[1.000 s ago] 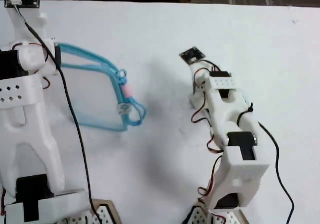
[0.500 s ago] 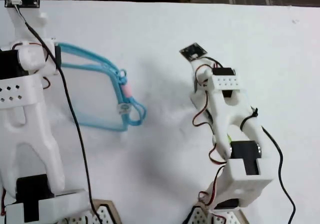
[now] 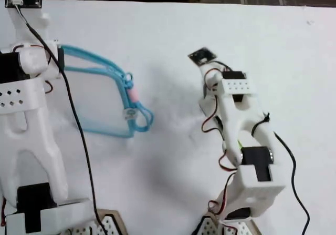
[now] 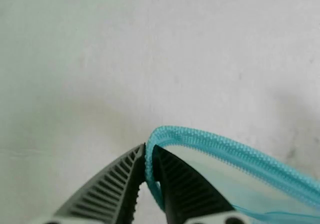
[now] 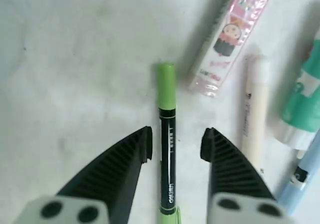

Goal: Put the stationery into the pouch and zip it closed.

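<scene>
The pouch is clear with a light blue zipper edge and lies on the white table at the left. My left gripper is shut on the pouch's blue rim at its far left corner. A green and black marker lies between the open fingers of my right gripper, which hovers over it. Beside the marker lie a pink eraser, a cream pen, a teal and white item and a light blue pen. In the high view the right arm covers this stationery.
A small black board sits at the far end of the right arm. A black cable crosses the pouch from the left arm. The table's far edge runs along the back.
The right arm has drawn back a little toward its base and lowered between one second ago and now. The left arm and pouch have stayed put.
</scene>
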You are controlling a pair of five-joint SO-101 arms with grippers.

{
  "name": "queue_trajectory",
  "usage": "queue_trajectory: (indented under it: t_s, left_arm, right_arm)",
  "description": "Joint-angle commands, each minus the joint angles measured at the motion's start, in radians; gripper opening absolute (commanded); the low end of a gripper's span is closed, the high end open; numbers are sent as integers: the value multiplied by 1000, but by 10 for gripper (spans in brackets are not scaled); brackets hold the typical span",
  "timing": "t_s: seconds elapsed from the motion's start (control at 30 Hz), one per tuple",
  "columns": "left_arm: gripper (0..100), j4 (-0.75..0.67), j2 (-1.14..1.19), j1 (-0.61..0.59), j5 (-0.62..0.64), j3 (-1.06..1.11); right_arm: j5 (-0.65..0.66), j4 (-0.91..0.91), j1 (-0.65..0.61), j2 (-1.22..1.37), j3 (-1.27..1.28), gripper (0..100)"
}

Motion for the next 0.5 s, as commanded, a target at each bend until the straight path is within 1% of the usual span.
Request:
queue_trajectory:
  t_s: [0.0, 0.13, 0.33, 0.4, 0.47]
  left_arm:
    - [22, 49, 108, 4, 8, 21]
    - [22, 49, 108, 1, 8, 21]
    - [22, 49, 108, 1, 8, 21]
    - [22, 49, 108, 4, 8, 21]
    - [22, 49, 108, 4, 8, 21]
  right_arm:
    - [12, -4, -45, 24, -12, 155]
    - [12, -25, -64, 84, -17, 155]
    - [12, -61, -31, 117, -17, 145]
    - [12, -61, -22, 107, -17, 91]
    - [12, -64, -18, 85, -17, 7]
